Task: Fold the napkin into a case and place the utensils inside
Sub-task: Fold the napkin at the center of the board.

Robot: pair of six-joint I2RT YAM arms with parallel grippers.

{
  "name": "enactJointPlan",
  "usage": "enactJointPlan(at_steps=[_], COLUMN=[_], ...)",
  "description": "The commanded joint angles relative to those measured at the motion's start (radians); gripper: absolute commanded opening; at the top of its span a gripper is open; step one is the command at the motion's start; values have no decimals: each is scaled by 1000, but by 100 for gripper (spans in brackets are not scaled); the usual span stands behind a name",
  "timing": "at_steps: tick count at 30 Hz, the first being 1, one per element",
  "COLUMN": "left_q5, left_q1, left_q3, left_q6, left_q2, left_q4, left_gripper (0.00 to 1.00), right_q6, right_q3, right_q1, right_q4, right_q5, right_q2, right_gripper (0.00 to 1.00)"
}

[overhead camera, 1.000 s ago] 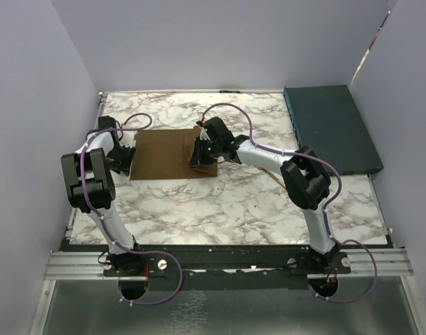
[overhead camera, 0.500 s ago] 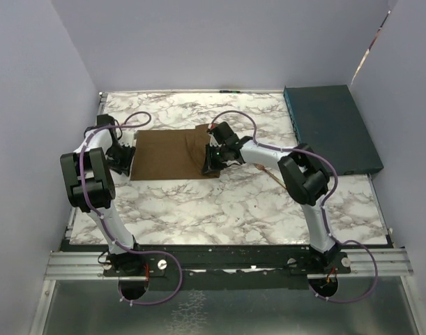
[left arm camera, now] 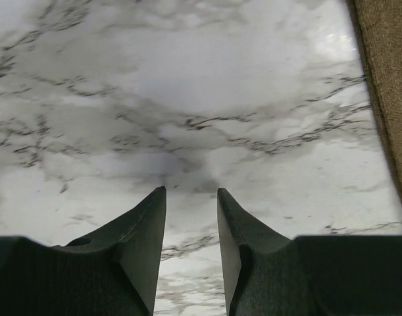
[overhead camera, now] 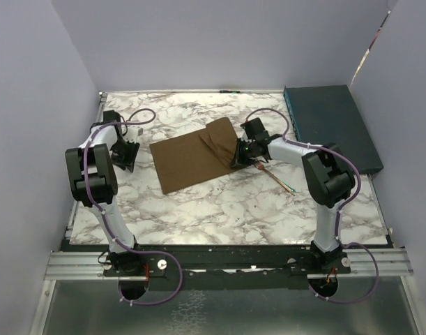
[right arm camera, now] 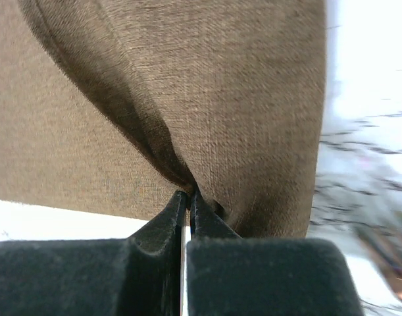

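Brown cloth napkin (overhead camera: 192, 162), skewed and creased, pinched by right end effector (right arm camera: 187, 195); left end effector (left arm camera: 191, 191) parted, empty.

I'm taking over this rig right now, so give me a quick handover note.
The right gripper is shut on the napkin, pinching its raised right end.
The left gripper is open and empty over bare table, left of the napkin.
The fork lies on the table to the right of the napkin, outside it.
Done: no finished case yet.
Left: finish folding, then put the fork inside.
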Motion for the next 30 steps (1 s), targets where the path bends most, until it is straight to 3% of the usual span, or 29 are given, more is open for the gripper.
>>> enactJointPlan(at_steps=[1,17,30], left_q5=[7,34,36], left_q1=[-83,-137,-143], left_q3=[-32,-50,-82], left_q6=[-67,-200,-262], left_q2=[-3,41,69], left_q4=[37,114,160], left_gripper=[39,39,39], right_q6=[-31,-4,-48], right_q3=[-45,148,415], right_q1=[-34,84,248], right_q4=[-43,-86,-201], right_q5=[91,-32,-60], right_q2=[-29,-64,115], right_gripper=[1,2,2])
